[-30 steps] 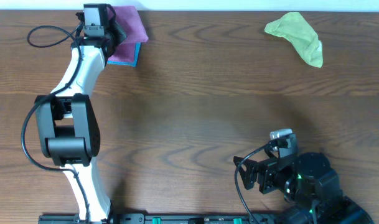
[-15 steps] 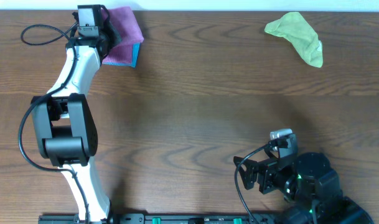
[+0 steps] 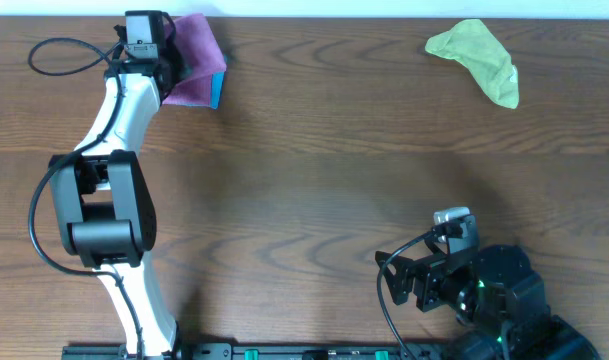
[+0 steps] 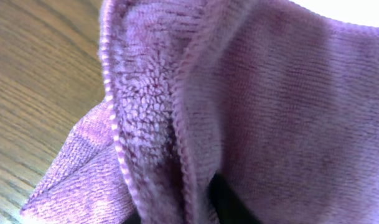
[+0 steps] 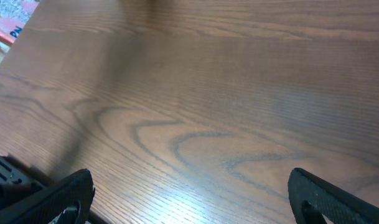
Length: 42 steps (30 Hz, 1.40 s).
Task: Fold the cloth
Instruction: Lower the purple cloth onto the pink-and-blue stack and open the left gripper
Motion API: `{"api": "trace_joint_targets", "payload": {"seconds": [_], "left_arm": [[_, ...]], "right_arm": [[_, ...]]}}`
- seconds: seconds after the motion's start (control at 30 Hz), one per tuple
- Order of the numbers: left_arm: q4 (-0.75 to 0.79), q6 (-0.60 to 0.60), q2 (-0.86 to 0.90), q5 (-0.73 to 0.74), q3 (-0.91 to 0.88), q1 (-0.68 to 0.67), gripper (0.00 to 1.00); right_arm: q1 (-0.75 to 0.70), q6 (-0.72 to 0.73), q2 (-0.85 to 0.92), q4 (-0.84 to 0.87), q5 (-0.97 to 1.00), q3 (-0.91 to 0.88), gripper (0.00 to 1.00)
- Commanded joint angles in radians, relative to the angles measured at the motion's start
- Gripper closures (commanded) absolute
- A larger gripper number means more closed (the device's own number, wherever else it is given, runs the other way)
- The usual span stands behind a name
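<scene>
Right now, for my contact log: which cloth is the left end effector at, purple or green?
The purple cloth, top left in the overhead view; it fills the left wrist view. The lime-green cloth lies apart, top right.

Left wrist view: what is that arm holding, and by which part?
Probably nothing now: it is letting go of the cloth's bunched hemmed edge; the grip itself is hidden, so not certain.

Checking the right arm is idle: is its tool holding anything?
No, the right tool is open, only wooden table showing between its fingers.
</scene>
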Motion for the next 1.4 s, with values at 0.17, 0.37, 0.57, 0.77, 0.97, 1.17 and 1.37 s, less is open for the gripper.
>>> {"api": "trace_joint_targets", "payload": {"seconds": [0.17,0.37,0.57,0.77,0.97,1.17,1.37], "left_arm": [[-0.014,0.034,-0.033,-0.029,0.026,0.016,0.64],[-0.019,0.056,-0.068,-0.076,0.026,0.016,0.52],[-0.033,0.078,-0.091,-0.093,0.026,0.018,0.40],[-0.057,0.078,-0.093,-0.098,0.026,0.020,0.39],[-0.084,0.077,-0.124,-0.097,0.026,0.026,0.32],[-0.171,0.077,-0.226,-0.092,0.026,0.026,0.23],[-0.297,0.071,-0.393,0.006,0.026,0.026,0.05]], "right_arm": [[-0.005,0.015,-0.006,-0.001,0.003,-0.005,0.01],[-0.005,0.015,-0.006,-0.001,0.003,-0.005,0.01],[-0.005,0.015,-0.006,-0.001,0.003,-0.005,0.01],[-0.005,0.015,-0.006,-0.001,0.003,-0.005,0.01],[-0.005,0.015,-0.006,-0.001,0.003,-0.005,0.01],[-0.005,0.015,-0.006,-0.001,0.003,-0.005,0.01],[-0.005,0.015,-0.006,-0.001,0.003,-0.005,0.01]]}}
